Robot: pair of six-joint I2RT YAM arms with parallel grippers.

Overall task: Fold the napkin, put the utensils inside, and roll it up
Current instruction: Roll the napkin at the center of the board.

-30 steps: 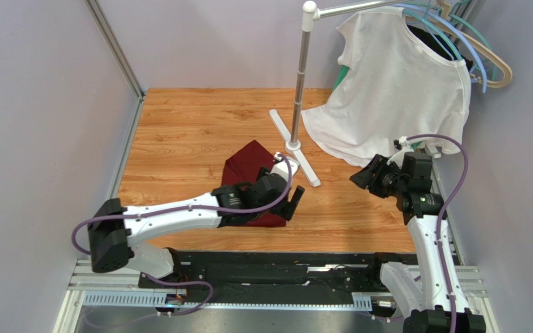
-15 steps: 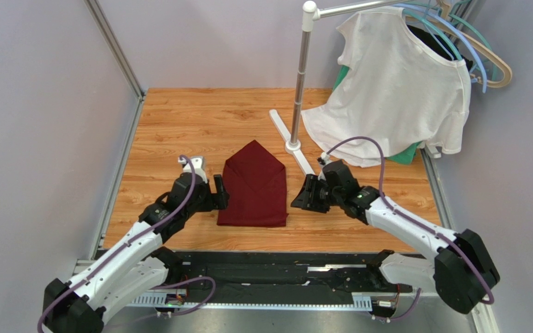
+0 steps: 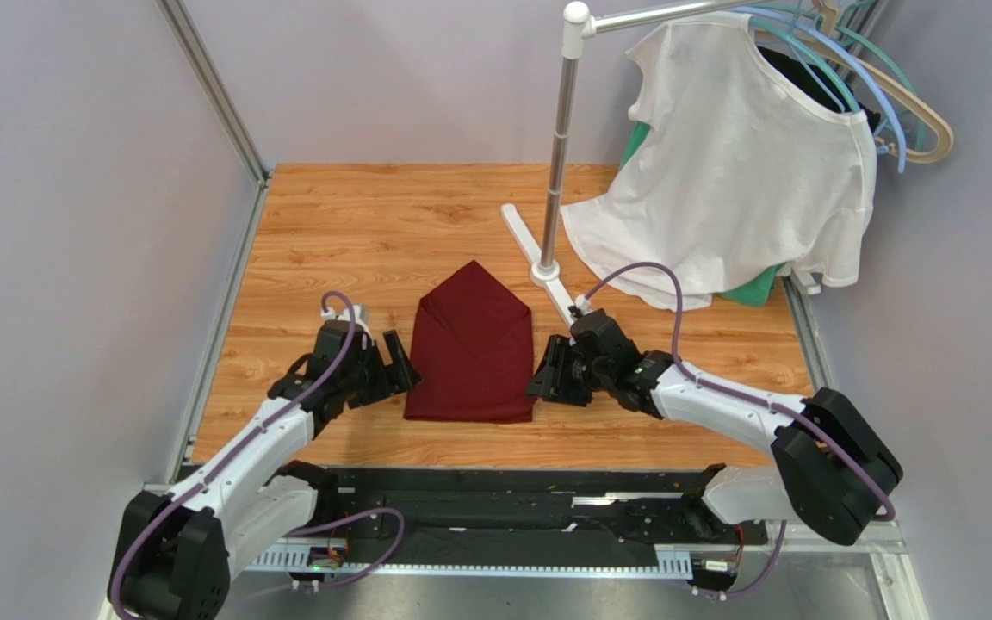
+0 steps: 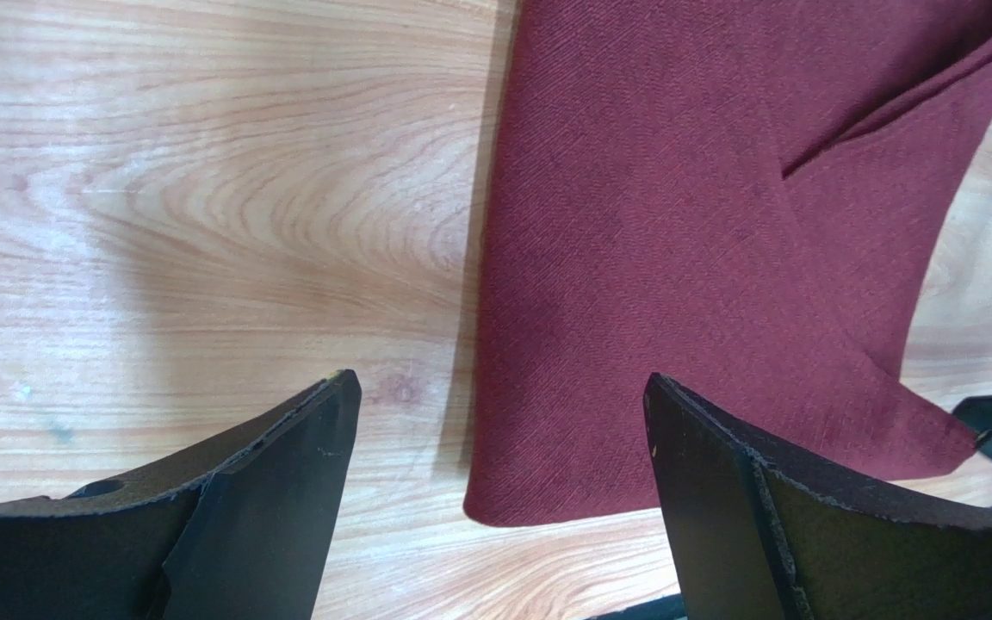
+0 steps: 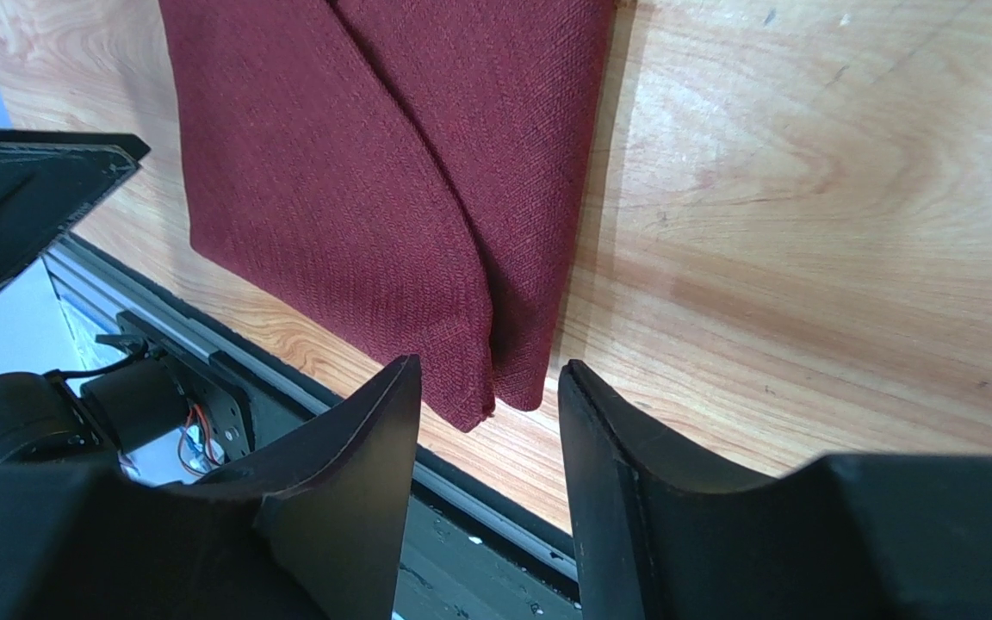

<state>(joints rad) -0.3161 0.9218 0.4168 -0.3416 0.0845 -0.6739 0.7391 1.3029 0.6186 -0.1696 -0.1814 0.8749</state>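
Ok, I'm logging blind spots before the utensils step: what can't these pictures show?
Utensils: none in any view.
Green cloth: top view, mostly hidden by the white T-shirt.
Napkin's inner layers: all views, covered by its own flaps.
Hangers: top view, hooks cut off by the upper edge.

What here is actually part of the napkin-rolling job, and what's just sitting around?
Part of the job: napkin, left gripper, right gripper. No utensils are in view.

Just lying about: T-shirt, hangers, stand.
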